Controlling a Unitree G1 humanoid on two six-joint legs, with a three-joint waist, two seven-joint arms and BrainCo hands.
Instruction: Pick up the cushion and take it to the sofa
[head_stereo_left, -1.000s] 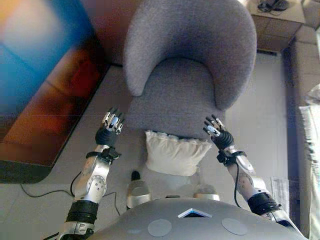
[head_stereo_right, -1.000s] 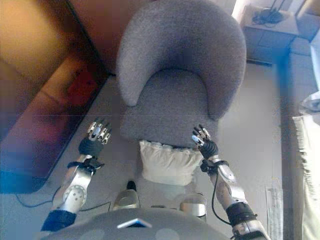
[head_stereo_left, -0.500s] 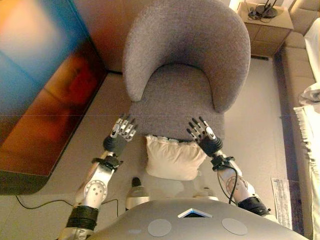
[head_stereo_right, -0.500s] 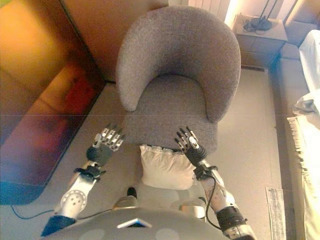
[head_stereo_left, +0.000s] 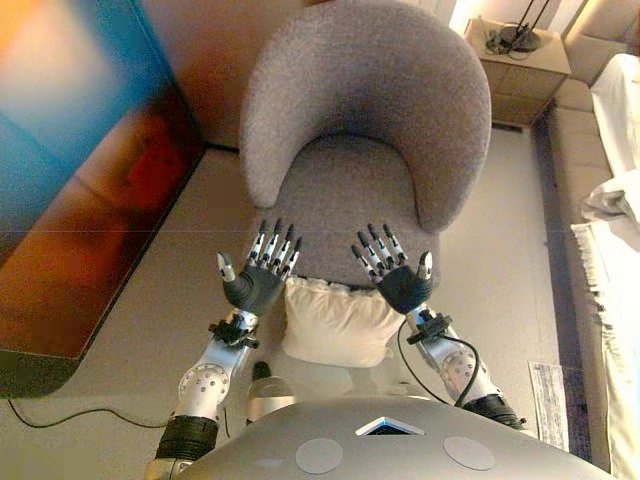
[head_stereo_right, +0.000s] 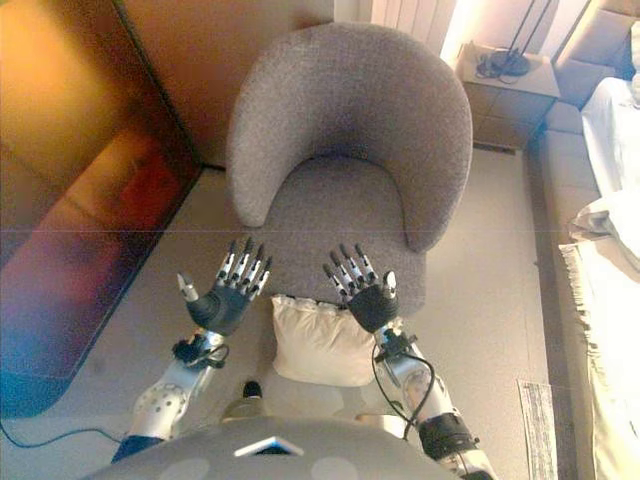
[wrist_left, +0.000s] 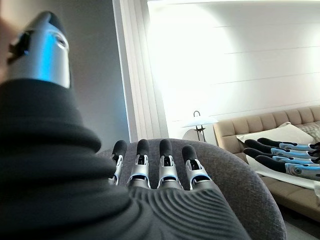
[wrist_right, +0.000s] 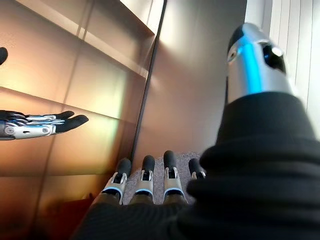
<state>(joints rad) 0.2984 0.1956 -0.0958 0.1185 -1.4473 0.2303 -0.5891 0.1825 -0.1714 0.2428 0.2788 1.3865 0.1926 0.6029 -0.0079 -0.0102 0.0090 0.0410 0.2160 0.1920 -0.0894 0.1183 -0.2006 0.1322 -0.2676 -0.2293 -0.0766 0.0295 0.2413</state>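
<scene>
Cushion (head_stereo_left: 340, 322) on floor against chair (head_stereo_left: 365, 130) front, long axis L-R. Left hand (head_stereo_left: 256, 282) & right hand (head_stereo_left: 398, 284) flank its top corners, both spread open, empty, equally near.

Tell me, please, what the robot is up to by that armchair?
It is about to lift the cream frilled cushion leaning on the floor against the front of the grey upholstered armchair. The left hand and right hand are raised palms-up with straight fingers, one over each top corner of the cushion, holding nothing. The cushion has not yet been gripped.
</scene>
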